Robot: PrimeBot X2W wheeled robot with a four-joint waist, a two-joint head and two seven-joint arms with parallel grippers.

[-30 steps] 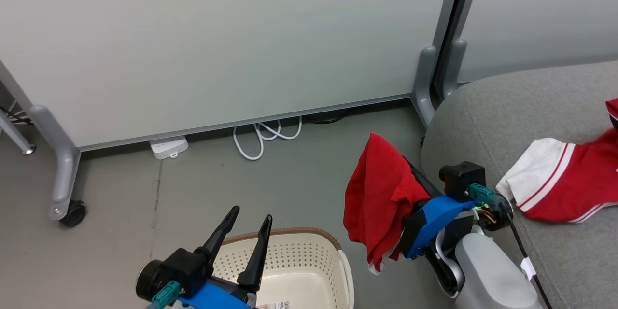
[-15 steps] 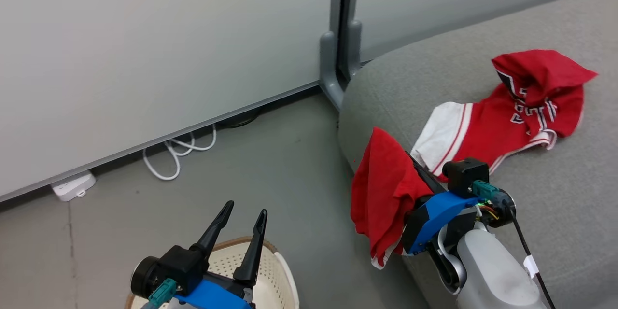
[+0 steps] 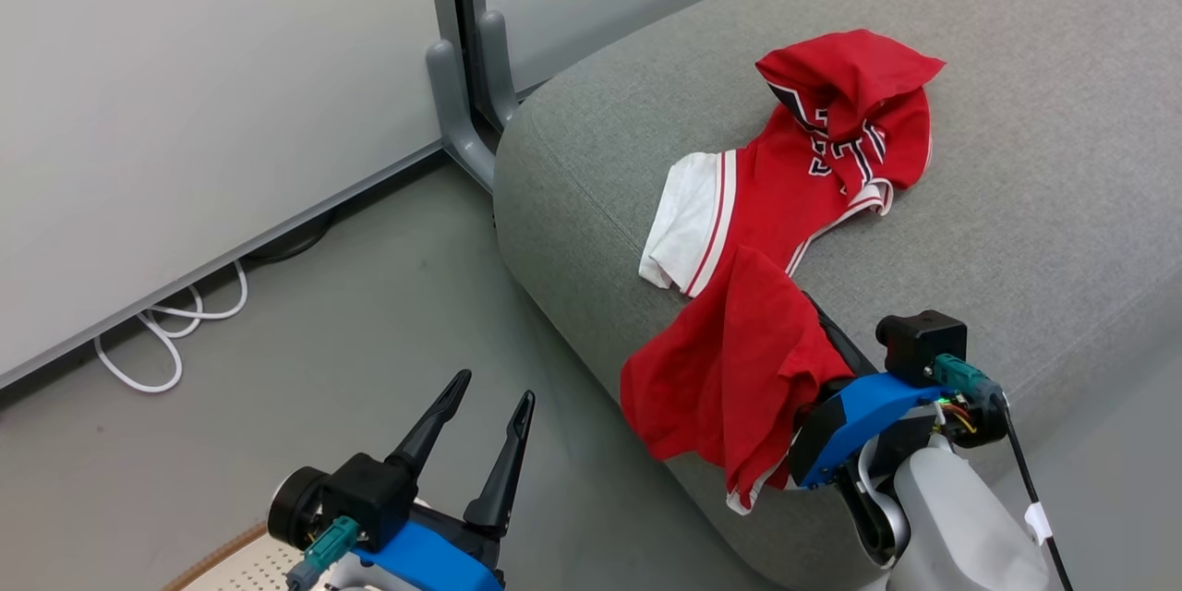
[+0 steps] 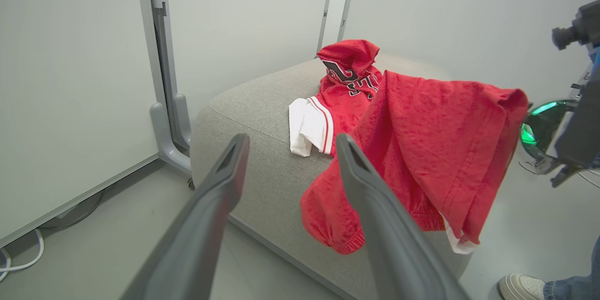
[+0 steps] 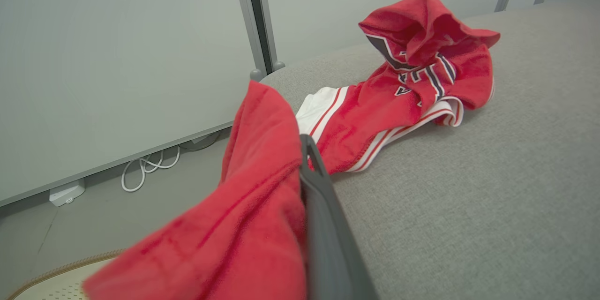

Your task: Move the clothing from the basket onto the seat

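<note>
One plain red garment (image 3: 729,369) hangs clamped in right gripper (image 3: 822,323) over the front edge of the light-grey upholstered seat (image 3: 1016,157). Cushion top lies ahead, toward red striped-sleeve jersey (image 3: 813,194). Empty left gripper (image 3: 492,388), fingers apart, farther off.

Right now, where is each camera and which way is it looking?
Head: up high, looking down at the grey seat; left gripper and right gripper show.
Left wrist: behind its own open fingers, facing the seat's end.
Right wrist: along its finger holding the plain red garment, across the seat.
All three share the jersey.
</note>
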